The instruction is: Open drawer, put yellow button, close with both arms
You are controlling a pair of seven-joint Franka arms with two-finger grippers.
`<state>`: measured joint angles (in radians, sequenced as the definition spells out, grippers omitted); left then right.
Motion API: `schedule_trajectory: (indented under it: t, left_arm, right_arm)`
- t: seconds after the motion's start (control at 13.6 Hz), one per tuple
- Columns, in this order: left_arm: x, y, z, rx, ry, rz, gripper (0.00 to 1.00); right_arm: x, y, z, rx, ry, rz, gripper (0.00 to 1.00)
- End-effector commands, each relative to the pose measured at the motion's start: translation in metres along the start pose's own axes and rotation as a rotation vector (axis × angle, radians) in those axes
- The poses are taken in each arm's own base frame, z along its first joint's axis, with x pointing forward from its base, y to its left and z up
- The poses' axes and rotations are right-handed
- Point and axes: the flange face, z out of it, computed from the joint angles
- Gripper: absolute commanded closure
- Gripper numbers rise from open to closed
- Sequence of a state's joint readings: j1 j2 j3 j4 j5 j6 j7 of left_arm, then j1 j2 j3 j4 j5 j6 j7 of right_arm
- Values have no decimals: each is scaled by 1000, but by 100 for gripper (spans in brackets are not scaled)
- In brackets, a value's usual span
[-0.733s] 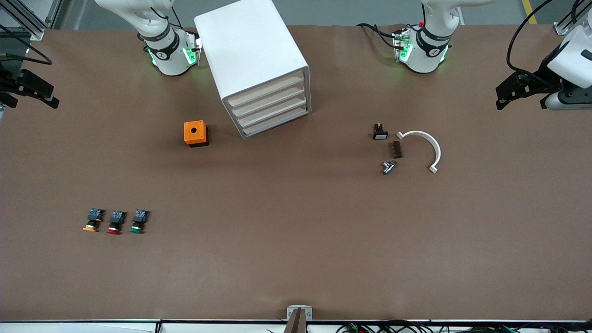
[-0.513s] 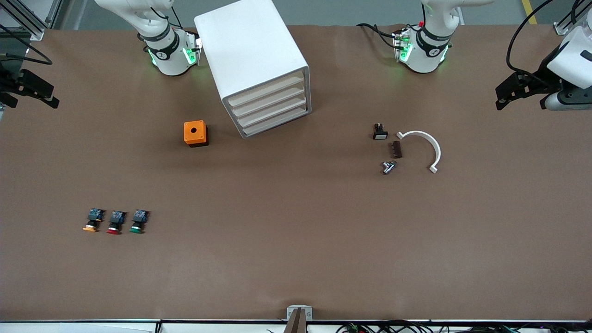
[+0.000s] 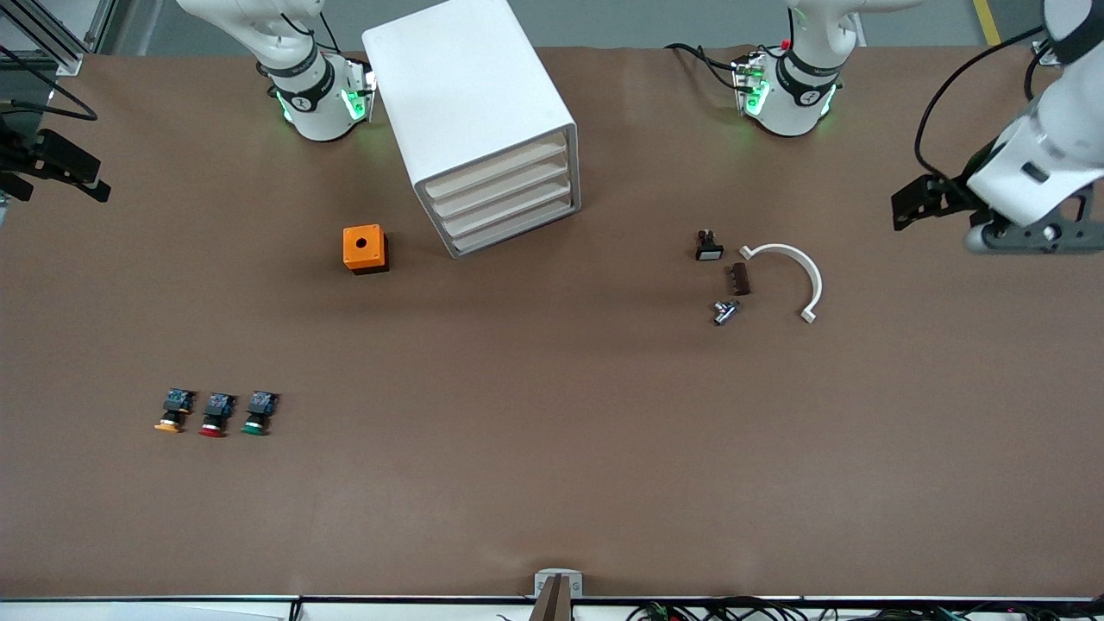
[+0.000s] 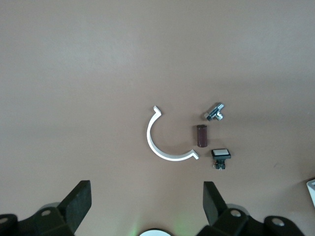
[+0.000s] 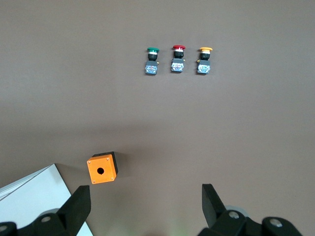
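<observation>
Front view: the cabinet [image 3: 479, 121] stands at the table's robot edge, its top drawer [image 3: 498, 168] shut. An orange cube [image 3: 365, 248] sits beside it. The yellow button [image 3: 173, 410] lies toward the right arm's end, next to red [image 3: 215, 414] and green [image 3: 258, 412] ones. Both grippers hang empty with jaws spread: the left gripper [image 3: 916, 204] over its table end, the right gripper [image 3: 52, 168] over the other. A white clip [image 3: 789, 272] and small parts lie near the left arm.

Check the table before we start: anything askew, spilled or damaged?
Only the cabinet stands out: it sits skewed on the table, its drawer fronts angled toward the left arm's end. All four drawers look shut. The three buttons lie in a neat row. Nothing spilled or visibly damaged.
</observation>
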<state>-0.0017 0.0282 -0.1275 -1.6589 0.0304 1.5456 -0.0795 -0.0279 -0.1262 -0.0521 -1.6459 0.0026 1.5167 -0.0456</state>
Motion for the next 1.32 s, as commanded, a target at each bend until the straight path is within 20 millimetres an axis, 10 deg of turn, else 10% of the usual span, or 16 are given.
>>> schedule_trajectory:
  t: [0.0, 0.44, 0.88, 1.25]
  left_arm:
    - [15, 12, 20, 6, -56, 2, 0]
    - [61, 138, 91, 59, -148, -420, 0]
    - [51, 279, 159, 104, -257, -804, 0]
    - [39, 329, 187, 151, -245, -1047, 0]
  right_arm:
    - [-6, -2, -1, 11, 0, 3, 0]
    - [-6, -2, -1, 11, -1, 3, 0]
    - [-6, -2, -1, 11, -1, 3, 0]
    - [-7, -2, -1, 11, -1, 3, 0]
